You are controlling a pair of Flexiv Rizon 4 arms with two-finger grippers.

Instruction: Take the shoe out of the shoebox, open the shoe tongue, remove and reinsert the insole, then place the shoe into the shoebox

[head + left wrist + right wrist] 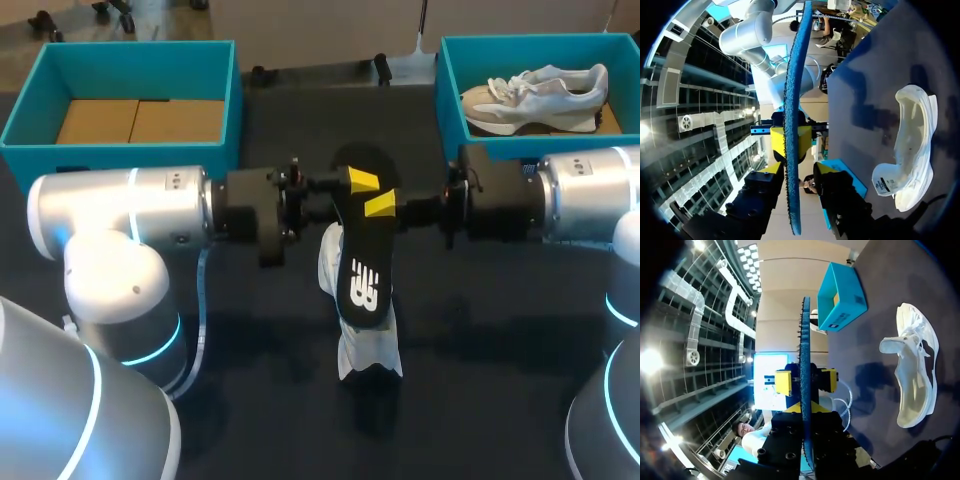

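Reinserting the insole [362, 270] looks to be the step in hand: it is out of the shoe [372, 345] and hangs in the air over the middle of the surface [500, 350], right above the shoe. It is a thin, flat piece, black with a white mark on the upturned face and blue where the wrist views catch it edge-on.

The right end effector [805, 407] is clamped on it, its fingers tight against both faces. The left end effector [797, 168] has its fingers spread to either side of the insole, one of them plainly clear of it, so it grips nothing. I take this for a hand-over or a regrasp between the two arms.

The shoe is white and stands on its sole with the tongue drawn out and the mouth gaping, its pale inside bare. The next move, as I judge it, calls for one arm to tilt the insole and feed it end-first into that upturned mouth while the other steadies the shoe or holds the tongue back. A thin insole is likely to buckle if it is pushed from too far up.

The left box [120, 155] sits at the far left corner with only its brown floor showing, probably where the shoe goes. The right box [448, 95] at the far right corner holds a second shoe [535, 95].
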